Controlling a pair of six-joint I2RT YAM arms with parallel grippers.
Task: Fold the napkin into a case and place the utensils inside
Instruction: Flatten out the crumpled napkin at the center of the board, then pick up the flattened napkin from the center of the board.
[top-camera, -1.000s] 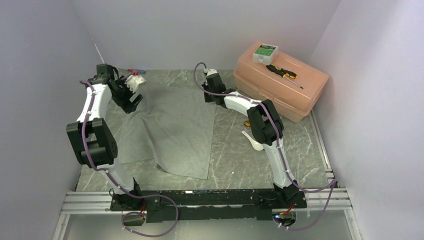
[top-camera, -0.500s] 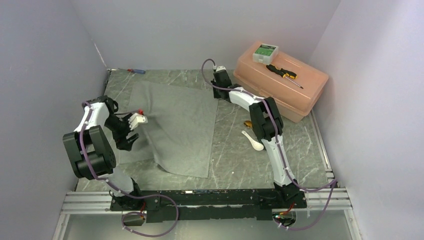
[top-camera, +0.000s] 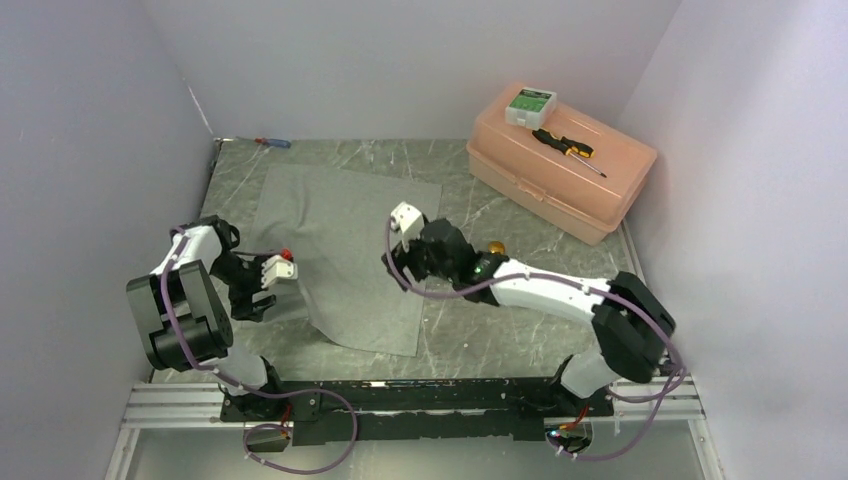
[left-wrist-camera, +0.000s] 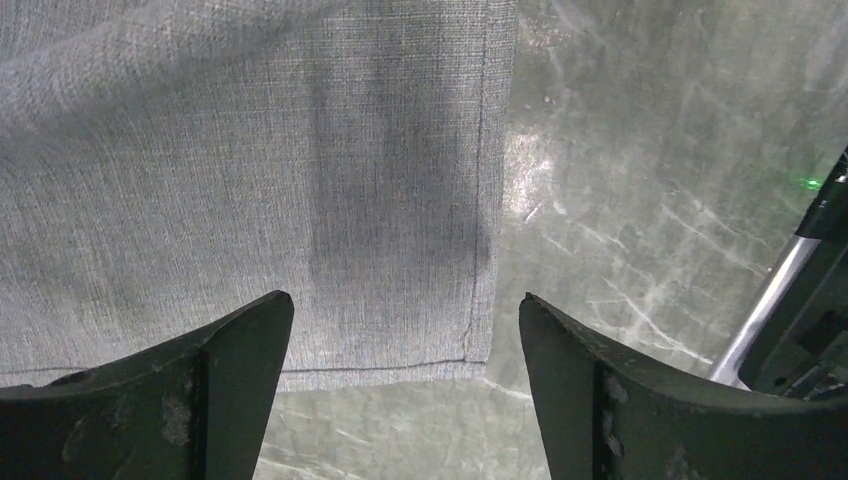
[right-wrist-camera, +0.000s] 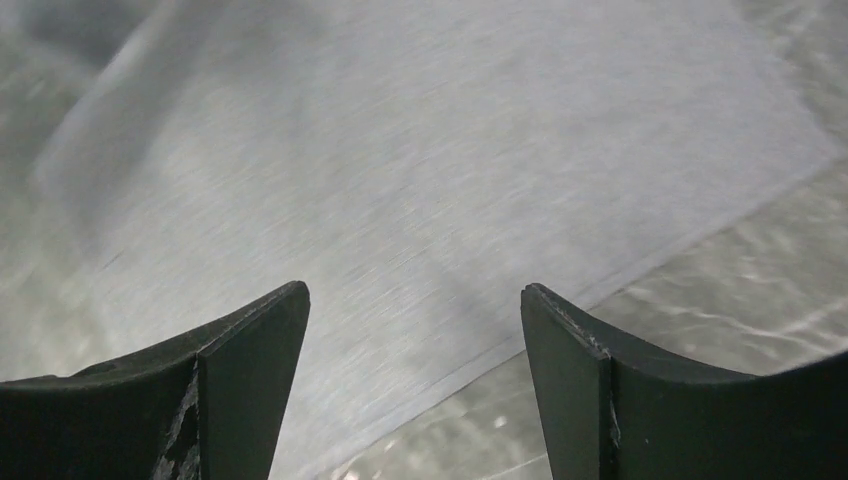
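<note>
The napkin (top-camera: 340, 240) lay spread flat on the table (top-camera: 470, 330), a little left of the middle, not yet folded, with its longer side running from near to far and a small ripple along its near edge. Both arms hung low over it. The left gripper (left-wrist-camera: 402, 300) had its jaws wide and held nothing; the near left corner of the napkin lay just below and between its fingers, so this arm was the closer one to that corner. The right gripper (right-wrist-camera: 412, 290) was also spread wide and empty, and it hovered over the right edge of the napkin, with the hem running slantwise under it and bare table beyond. I judged that the coming move needed the left gripper only to come down onto the cloth edge below it, and the right one first to move to the napkin's near right corner, and nothing lay on the napkin to hinder this. The gold spoon (top-camera: 495, 247) showed partly just to the right of the right arm's wrist, well apart from the napkin; the white spoon I could not see. Far right stood a pink box (top-camera: 590, 185) with a black-and-yellow screwdriver (top-camera: 568, 148) on its lid, and a red-and-blue screwdriver (top-camera: 272, 142) lay at the far left.
</note>
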